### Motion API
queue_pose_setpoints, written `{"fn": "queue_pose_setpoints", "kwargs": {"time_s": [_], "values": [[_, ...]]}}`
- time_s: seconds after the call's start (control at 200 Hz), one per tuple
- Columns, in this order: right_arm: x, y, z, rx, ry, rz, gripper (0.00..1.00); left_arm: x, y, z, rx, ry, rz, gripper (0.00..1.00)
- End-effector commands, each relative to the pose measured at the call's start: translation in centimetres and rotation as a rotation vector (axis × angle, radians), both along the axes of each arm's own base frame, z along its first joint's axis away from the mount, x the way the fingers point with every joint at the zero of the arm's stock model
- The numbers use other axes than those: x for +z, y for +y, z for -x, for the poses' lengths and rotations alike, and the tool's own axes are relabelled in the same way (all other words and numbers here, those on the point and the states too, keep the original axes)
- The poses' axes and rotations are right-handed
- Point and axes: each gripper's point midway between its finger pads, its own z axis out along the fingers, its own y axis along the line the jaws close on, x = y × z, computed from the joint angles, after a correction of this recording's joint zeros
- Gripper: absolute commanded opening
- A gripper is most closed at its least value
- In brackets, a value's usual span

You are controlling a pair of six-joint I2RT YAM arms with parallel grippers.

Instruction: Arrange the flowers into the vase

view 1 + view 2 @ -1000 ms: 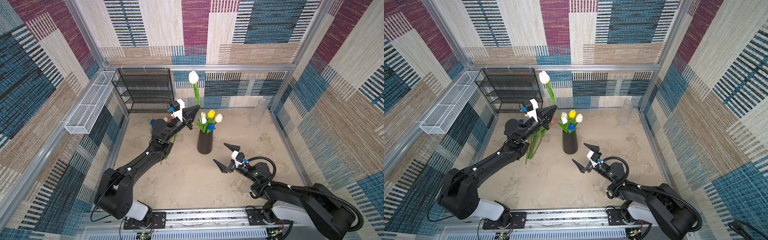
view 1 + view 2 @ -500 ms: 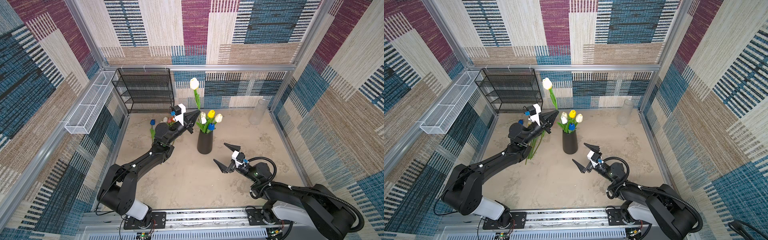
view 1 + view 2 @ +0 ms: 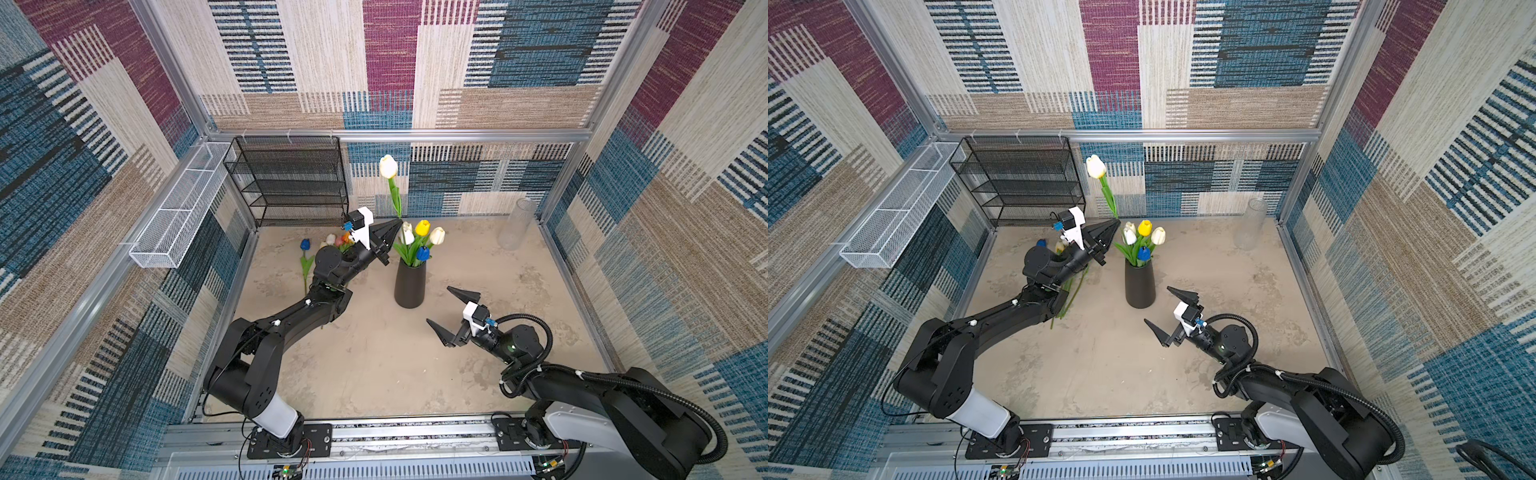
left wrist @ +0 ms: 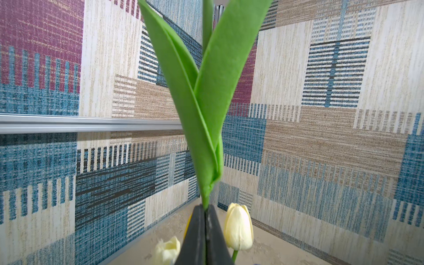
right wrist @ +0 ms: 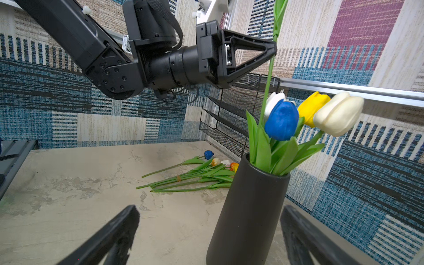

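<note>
Lowered a little, the left gripper [image 3: 395, 226] now holds its white tulip [image 3: 388, 166] right over the vase's mouth. A second ago it hung slightly higher, in nearly the same spot. The right gripper [image 3: 438, 304] has not shifted. It waits low on the near side of the vase, jaws spread wide and empty.

That puts the carry close to its end, and lowering the stem in looks like the step in hand. In the right wrist view the stem [image 5: 268, 75] drops from the pinched fingertips and passes behind a blue head. It then vanishes among the leaves at the vase's rim, so whether its end is already inside cannot be told.

In the left wrist view the left fingers [image 4: 195, 234] are shut together on the stem just under the leaves.

The tulip stands nearly upright, its closed cream-white head well above the vase. It has a long thin green stem and two broad leaves [image 4: 206, 103] folded into a narrow V. A stem that thin will likely flex — easing it down slowly should keep it from catching on the blooms below.

The vase already holds a few flowers [image 5: 281, 120] with white, yellow and blue heads. More loose flowers [image 5: 195, 174] lie flat on the table [image 5: 68, 183] on the vase's left-arm side, so plenty of the job remains.
</note>
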Motion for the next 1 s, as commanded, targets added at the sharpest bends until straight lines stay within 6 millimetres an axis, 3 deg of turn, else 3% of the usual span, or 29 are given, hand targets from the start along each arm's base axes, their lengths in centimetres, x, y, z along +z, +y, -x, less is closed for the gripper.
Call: {"fn": "queue_pose_setpoints", "kwargs": {"time_s": [0.0, 0.225, 0.366, 0.676, 0.841, 0.921, 0.997], "values": [[0.7, -0.1, 0.3, 0.009, -0.020, -0.022, 1.00, 0.3, -0.4, 0.3, -0.019, -0.021, -0.014, 0.00], [0.8, -0.2, 0.4, 0.003, -0.025, -0.023, 1.00, -2.9, -0.6, 0.0, -0.007, 0.042, -0.050, 0.00], [0.8, -0.1, 0.3, 0.005, -0.024, -0.021, 1.00, -4.0, -0.8, 0.1, 0.002, 0.059, -0.091, 0.00], [0.3, 0.0, 0.0, 0.000, -0.012, -0.015, 1.00, -6.3, -2.3, 0.9, -0.001, 0.064, -0.188, 0.00], [0.1, 0.0, -0.2, -0.010, -0.010, -0.009, 1.00, -8.6, -3.7, 1.5, 0.011, 0.102, -0.344, 0.00], [0.0, 0.0, -0.4, -0.016, -0.007, -0.005, 1.00, -9.2, -3.6, 1.7, 0.030, 0.116, -0.383, 0.07], [-0.1, 0.0, -0.5, -0.019, -0.005, -0.004, 1.00, -9.4, -3.0, 1.7, 0.056, 0.131, -0.401, 0.34]]}}
